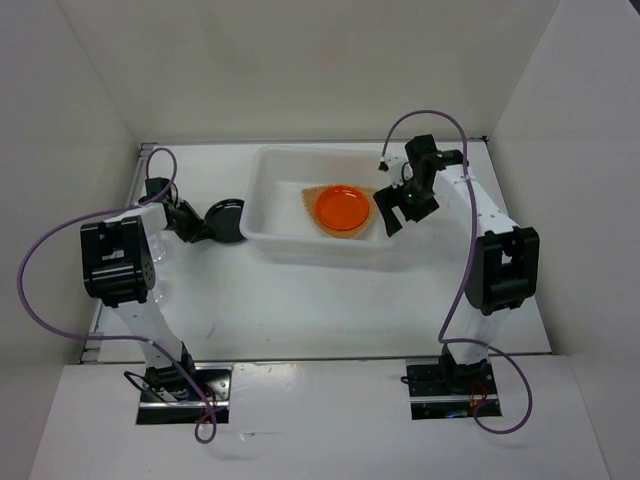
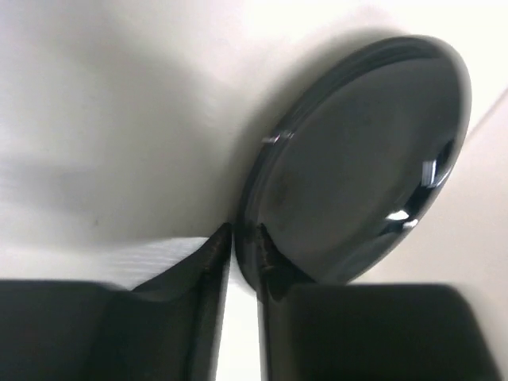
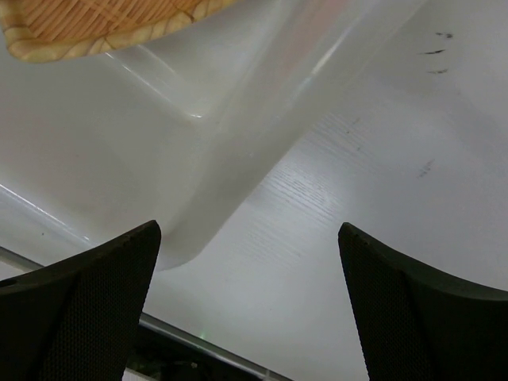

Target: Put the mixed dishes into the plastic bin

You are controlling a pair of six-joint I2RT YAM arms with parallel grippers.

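Observation:
The plastic bin [image 1: 300, 243] stands mid-table. The tan woven basket tray [image 1: 311, 195] lies inside it with the orange plate [image 1: 342, 208] on top. My left gripper [image 1: 203, 226] is shut on the rim of the glossy black plate [image 1: 228, 218], held tilted just left of the bin. In the left wrist view the gripper [image 2: 244, 236] pinches the black plate's [image 2: 357, 151] edge. My right gripper [image 1: 392, 212] is open and empty over the bin's right rim. In the right wrist view the gripper [image 3: 248, 228] spans the bin's corner [image 3: 190, 167], with the basket [image 3: 87, 24] at the top left. A clear cup shows beside my left arm.
White walls enclose the table on the left, back and right. The two arm bases [image 1: 180, 385] [image 1: 450, 385] sit at the near edge. Bare white tabletop [image 1: 300, 310] lies in front of the bin.

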